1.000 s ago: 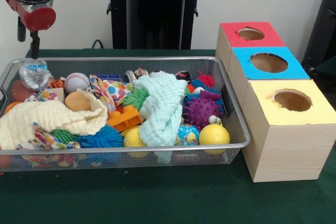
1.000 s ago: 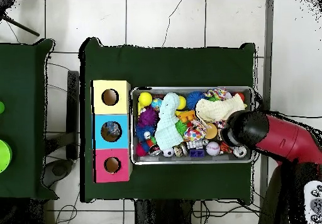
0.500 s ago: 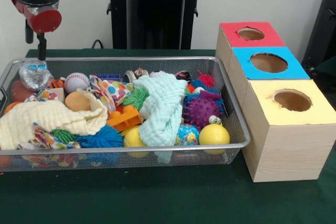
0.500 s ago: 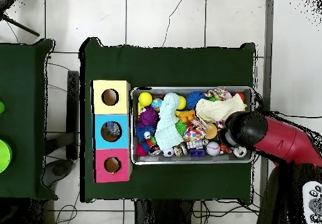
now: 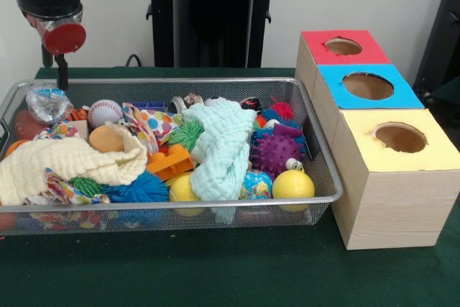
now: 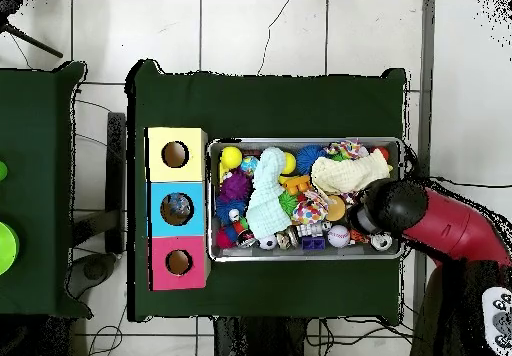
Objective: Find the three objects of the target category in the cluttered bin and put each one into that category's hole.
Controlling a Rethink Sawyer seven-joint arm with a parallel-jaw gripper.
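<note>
A wire mesh bin point(image 5: 180, 203) is packed with toys: a baseball point(image 5: 105, 112), two yellow balls point(image 5: 292, 184) point(image 5: 183, 188), a purple spiky ball point(image 5: 276, 152), a blue fuzzy ball point(image 5: 142, 188) and an orange toy point(image 5: 169, 163). A mint cloth point(image 5: 219, 149) and a cream cloth point(image 5: 65, 163) lie over them. My gripper point(image 5: 62, 70) hangs above the bin's far left corner, over a clear wrapped ball point(image 5: 47, 102), touching nothing. In the overhead view the arm's head point(image 6: 393, 207) hides it.
Three wooden boxes stand in a row right of the bin, each with a round hole: red point(image 5: 343, 47), blue point(image 5: 368, 85) and yellow point(image 5: 400, 137). In the overhead view they sit left of the bin point(image 6: 305, 256), yellow box point(image 6: 175, 154) at the top.
In the front view the arm's head has shifted a little right and down, towards the bin's far left corner. The toys and cloths have not moved.
</note>
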